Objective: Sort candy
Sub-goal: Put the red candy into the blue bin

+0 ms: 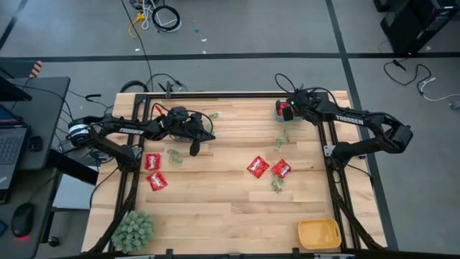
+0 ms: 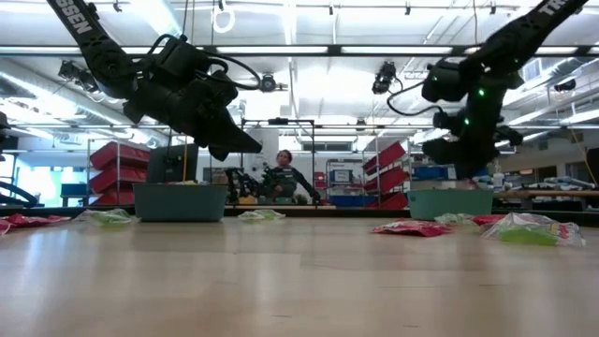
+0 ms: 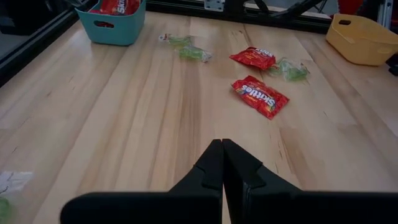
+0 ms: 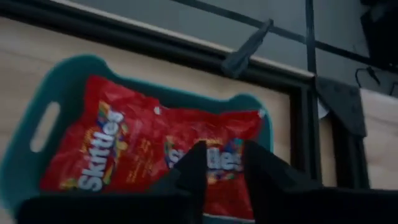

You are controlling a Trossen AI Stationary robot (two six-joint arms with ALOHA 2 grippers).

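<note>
The right claw [image 4: 219, 163] hung directly above the teal bin [image 1: 283, 109] at the upper right of the counter [image 1: 215, 208] in the high view, its fingers slightly apart with nothing between them. Straight below, in the right wrist view, two red Skittles packets [image 4: 149, 149] lay flat in that bin, so it looked as though red candy was being collected there and this arm had just finished a drop.

What mattered next, to my eye, was where the loose red packets lay. Two of them [image 1: 269, 168] sat near the middle right of the high view, down-frame from the right claw and well apart from it, each lying on a slant, with small pale green packets [image 1: 282, 137] scattered between them and the bin. The right arm seemed the nearer one for that pair.

The left claw [image 1: 194, 148] hovered over the upper left of the counter, fingers pressed together and empty, as the left wrist view showed. Two more red packets [image 1: 154, 171] lay down-frame and to the left of it, near the counter's left edge, with a pale green packet [image 1: 175, 157] just beside. Those belonged more naturally to the left arm, though they were far from the teal bin. The yellow bin [image 1: 319, 234] sat at the lower right, and I could not tell whether anything was in it.
</note>
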